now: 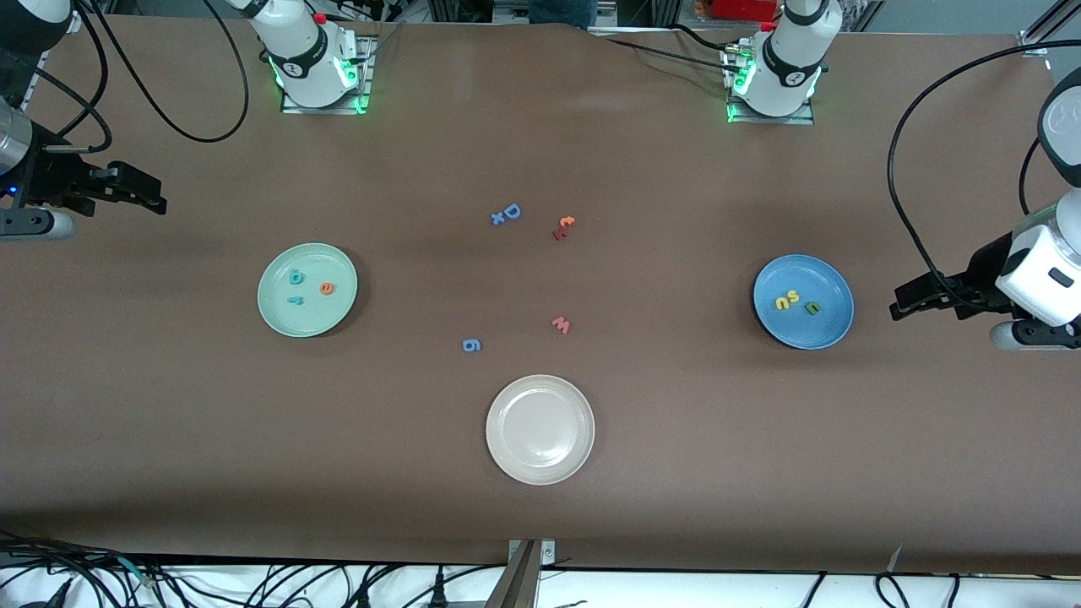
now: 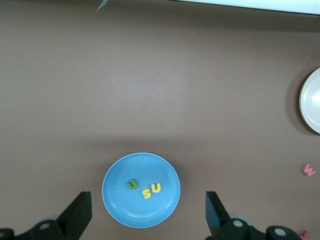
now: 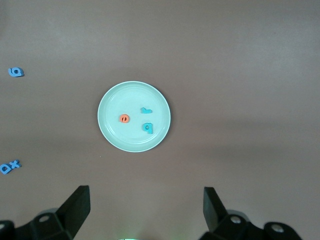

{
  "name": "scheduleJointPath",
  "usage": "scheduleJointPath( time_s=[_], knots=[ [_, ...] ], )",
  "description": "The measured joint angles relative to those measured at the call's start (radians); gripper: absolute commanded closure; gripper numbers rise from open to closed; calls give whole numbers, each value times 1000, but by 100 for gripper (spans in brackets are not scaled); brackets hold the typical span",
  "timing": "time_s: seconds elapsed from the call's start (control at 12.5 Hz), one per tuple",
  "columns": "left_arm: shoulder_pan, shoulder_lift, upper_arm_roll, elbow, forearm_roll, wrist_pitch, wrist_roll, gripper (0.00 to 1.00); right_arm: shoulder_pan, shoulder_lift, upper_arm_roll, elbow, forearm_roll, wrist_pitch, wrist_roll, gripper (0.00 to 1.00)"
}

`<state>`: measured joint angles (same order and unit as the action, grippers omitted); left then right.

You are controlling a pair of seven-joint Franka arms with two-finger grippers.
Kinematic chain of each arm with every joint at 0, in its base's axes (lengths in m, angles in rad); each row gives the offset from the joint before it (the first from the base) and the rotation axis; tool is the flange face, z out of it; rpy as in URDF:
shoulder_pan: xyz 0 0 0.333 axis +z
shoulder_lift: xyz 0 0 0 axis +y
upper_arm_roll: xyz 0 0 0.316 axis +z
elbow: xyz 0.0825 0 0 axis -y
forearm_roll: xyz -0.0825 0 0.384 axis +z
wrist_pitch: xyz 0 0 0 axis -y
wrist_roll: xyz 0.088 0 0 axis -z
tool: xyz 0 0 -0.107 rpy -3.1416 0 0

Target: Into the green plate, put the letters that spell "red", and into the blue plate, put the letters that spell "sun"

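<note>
The green plate (image 1: 308, 323) lies toward the right arm's end of the table and holds the orange "e" (image 1: 326, 288), teal "d" (image 1: 296, 276) and teal "r" (image 1: 295, 299). The blue plate (image 1: 802, 334), toward the left arm's end, holds the yellow "s" (image 1: 794, 295), yellow "n" (image 1: 782, 301) and olive "u" (image 1: 812, 308). My left gripper (image 1: 897, 306) hangs open and empty over the table at the left arm's end, beside the blue plate (image 2: 141, 215). My right gripper (image 1: 159, 201) is open and empty over the right arm's end, apart from the green plate (image 3: 134, 140).
A cream-white plate (image 1: 540, 469) lies nearest the front camera, mid-table. Loose letters lie around the middle: blue "D" (image 1: 512, 211) with a blue "x" (image 1: 498, 219), orange "t" (image 1: 566, 222), salmon "w" (image 1: 561, 324), blue "g" (image 1: 471, 344).
</note>
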<state>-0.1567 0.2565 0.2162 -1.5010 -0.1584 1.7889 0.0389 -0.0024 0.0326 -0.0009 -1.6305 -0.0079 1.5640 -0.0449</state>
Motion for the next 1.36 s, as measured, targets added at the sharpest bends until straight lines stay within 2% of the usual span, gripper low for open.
scheduleJointPath(
  time_s=[0.24, 0.56, 0.88, 1.04, 1.36],
  knots=[
    [15, -3, -33, 3, 13, 0, 4, 0, 0, 0, 0, 0, 0, 0, 0, 0],
    [16, -11, -35, 8, 14, -3, 6, 0, 0, 0, 0, 0, 0, 0, 0, 0],
    [13, -99, -41, 8, 22, -110, 7, 0, 0, 0, 0, 1, 0, 0, 0, 0],
    [12, -133, -65, -7, 61, -128, 7, 0, 0, 0, 0, 1, 0, 0, 0, 0],
    [11, -134, -77, -23, 70, -143, 7, 0, 0, 0, 0, 1, 0, 0, 0, 0]
  ],
)
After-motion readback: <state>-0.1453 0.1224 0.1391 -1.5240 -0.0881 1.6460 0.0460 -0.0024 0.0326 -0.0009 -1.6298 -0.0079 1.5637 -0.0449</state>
